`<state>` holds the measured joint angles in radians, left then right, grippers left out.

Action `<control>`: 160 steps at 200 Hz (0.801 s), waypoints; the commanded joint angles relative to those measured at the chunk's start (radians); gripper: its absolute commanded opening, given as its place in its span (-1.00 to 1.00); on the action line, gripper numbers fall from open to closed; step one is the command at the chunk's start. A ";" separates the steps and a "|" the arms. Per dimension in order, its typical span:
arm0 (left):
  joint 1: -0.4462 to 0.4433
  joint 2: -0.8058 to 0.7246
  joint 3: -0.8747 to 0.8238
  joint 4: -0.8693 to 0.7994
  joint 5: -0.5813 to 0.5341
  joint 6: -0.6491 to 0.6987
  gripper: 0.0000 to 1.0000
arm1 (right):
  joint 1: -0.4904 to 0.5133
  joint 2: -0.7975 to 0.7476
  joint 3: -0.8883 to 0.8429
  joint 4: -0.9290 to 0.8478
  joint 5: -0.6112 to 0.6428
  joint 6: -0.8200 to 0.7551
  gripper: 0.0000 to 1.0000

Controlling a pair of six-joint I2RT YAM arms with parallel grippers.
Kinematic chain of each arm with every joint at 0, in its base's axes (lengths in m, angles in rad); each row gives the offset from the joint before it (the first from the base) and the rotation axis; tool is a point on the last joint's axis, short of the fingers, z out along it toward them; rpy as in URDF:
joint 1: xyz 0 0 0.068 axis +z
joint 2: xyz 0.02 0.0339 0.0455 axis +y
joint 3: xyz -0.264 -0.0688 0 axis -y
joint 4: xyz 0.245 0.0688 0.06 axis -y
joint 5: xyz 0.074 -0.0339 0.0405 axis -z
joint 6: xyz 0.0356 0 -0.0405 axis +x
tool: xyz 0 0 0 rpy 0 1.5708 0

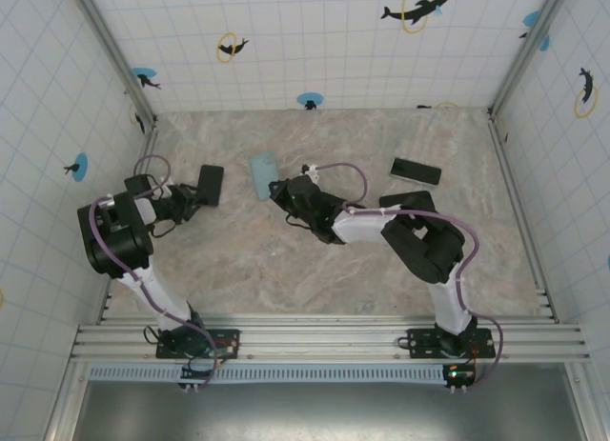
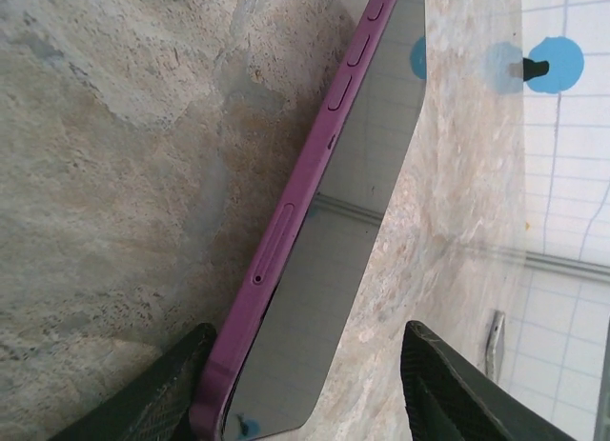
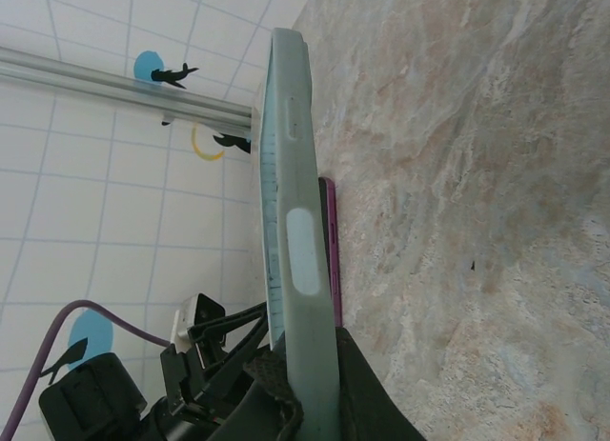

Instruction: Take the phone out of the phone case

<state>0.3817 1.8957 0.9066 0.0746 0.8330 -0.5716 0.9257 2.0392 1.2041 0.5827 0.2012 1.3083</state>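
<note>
Enclosing marbled table (image 1: 286, 270) and teal case (image 1: 262, 174): gridded walls (image 1: 334, 41).

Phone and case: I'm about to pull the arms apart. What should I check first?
1. The phone is out of the case: ok.
2. The right gripper is shut on the case: ok.
3. The left gripper is clamped on the phone: not ok; one finger stands clear of it.
4. The phone lies flat on the table: cannot tell.
5. The dark slab at the right is clear of both arms: ok.
</note>
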 commanded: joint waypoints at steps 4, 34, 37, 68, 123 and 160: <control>0.008 0.000 0.013 -0.174 -0.125 0.098 0.09 | 0.014 0.025 0.043 -0.005 0.016 -0.011 -0.91; 0.007 -0.017 0.036 -0.264 -0.189 0.168 0.15 | 0.019 0.025 0.046 -0.014 0.023 -0.017 -0.91; 0.007 -0.018 0.037 -0.269 -0.195 0.173 0.16 | 0.020 0.026 0.047 -0.016 0.023 -0.018 -0.91; 0.007 -0.039 0.058 -0.326 -0.260 0.218 0.19 | 0.029 0.043 0.073 -0.037 0.037 -0.032 -0.91; 0.008 -0.115 0.112 -0.399 -0.305 0.256 0.25 | 0.046 0.103 0.139 -0.108 0.105 -0.062 -0.88; 0.008 -0.199 0.105 -0.412 -0.272 0.228 0.27 | 0.061 0.179 0.222 -0.143 0.166 -0.090 -0.88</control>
<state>0.3817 1.7771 0.9962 -0.2855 0.5640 -0.3538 0.9730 2.1605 1.3495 0.4767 0.2852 1.2469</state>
